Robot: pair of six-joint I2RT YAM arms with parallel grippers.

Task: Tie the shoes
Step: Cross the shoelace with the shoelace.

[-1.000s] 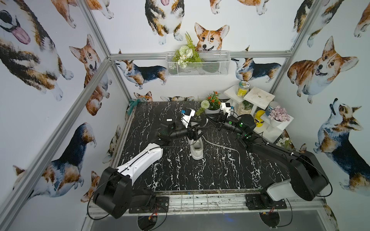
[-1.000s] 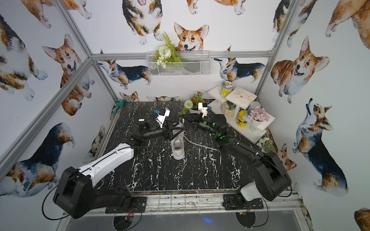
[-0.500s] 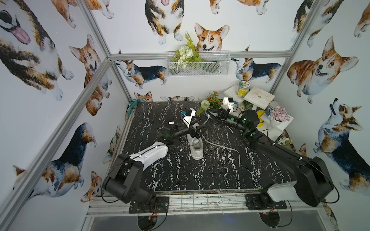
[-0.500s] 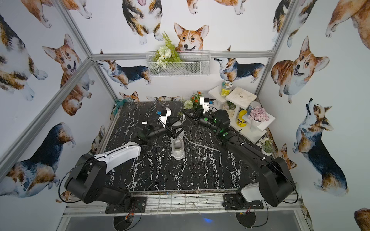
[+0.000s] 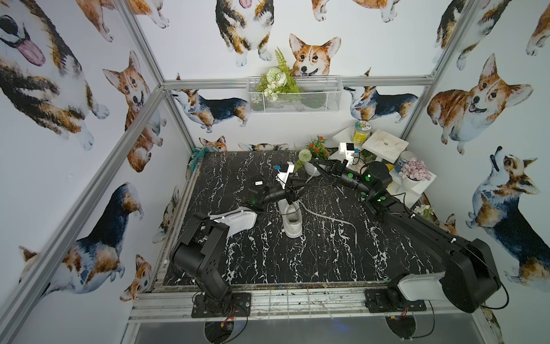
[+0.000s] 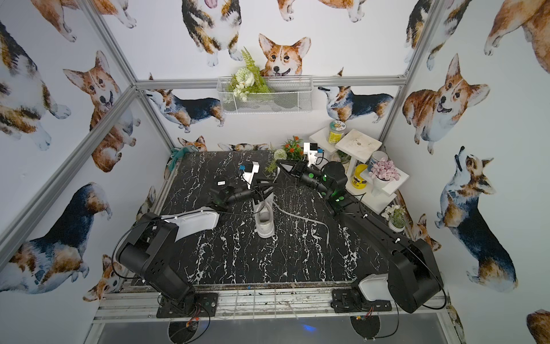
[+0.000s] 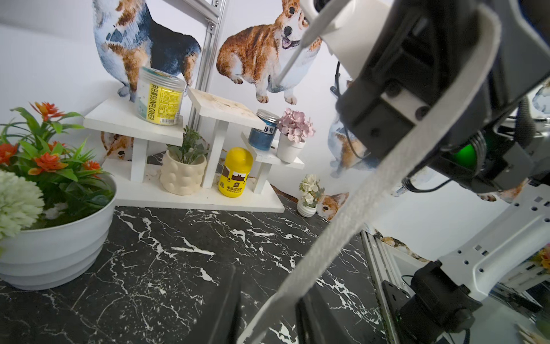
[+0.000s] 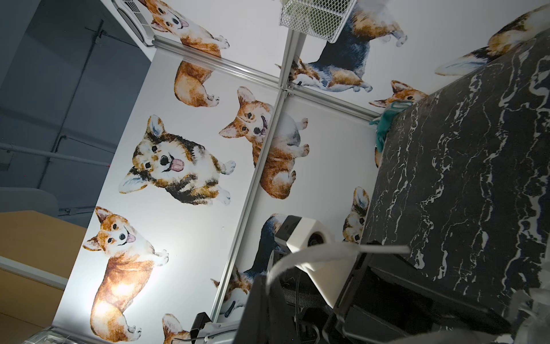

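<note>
The left claw [image 5: 296, 193] [image 6: 263, 190] reaches in from the left and hangs right over the front end of the sneaker [image 5: 292, 222] [image 6: 264, 223], hiding the toe in both top views; whether it touches the shoe cannot be told. The sneaker stands on its sole near the middle of the table [image 5: 268, 262], heel toward the near edge, with its grey opening just nearer than the claw. In the left wrist view a flat lace [image 7: 342, 232] runs up between the claw's two dark fingers [image 7: 230, 309] and fills only part of the gap. Whether they pinch it or merely flank it cannot be told. The lace rises off the sneaker, up and to the right, to the right claw [image 5: 313, 163] [image 6: 280, 163], which is closed with the lace nipped at its tip. In the right wrist view the lace [image 8: 312, 256] arches out from it in a loop. The right claw hovers by the planter [image 7: 53, 253] at the far edge, so the sneaker lies apart from it, nearer and to the left. A loose lace [image 5: 330, 219] [image 6: 302, 219] trails from the sneaker across the table to the right.
</note>
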